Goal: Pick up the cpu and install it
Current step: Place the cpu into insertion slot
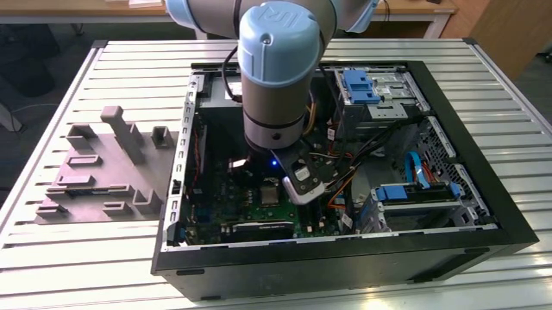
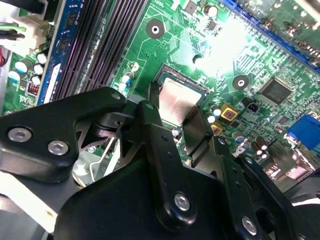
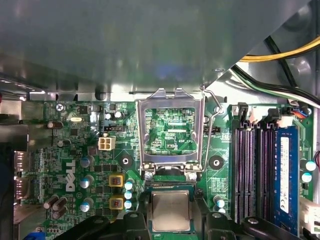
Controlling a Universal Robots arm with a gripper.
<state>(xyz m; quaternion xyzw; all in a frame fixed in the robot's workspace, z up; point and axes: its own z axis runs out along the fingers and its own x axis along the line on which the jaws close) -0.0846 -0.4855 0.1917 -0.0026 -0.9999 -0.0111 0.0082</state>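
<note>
A pale slatted metal desk (image 1: 129, 58) carries an open black computer case (image 1: 509, 219) and a grey moulded plastic tray (image 1: 95, 174). Inside, over the green motherboard (image 3: 130, 150), the end effector (image 3: 171, 207) is narrow, closed on the small silver-beige square cpu (image 2: 177, 100). The chip looks lowered into its socket. The silver socket frame (image 3: 170, 95) stands open, so clamping remains.
</note>
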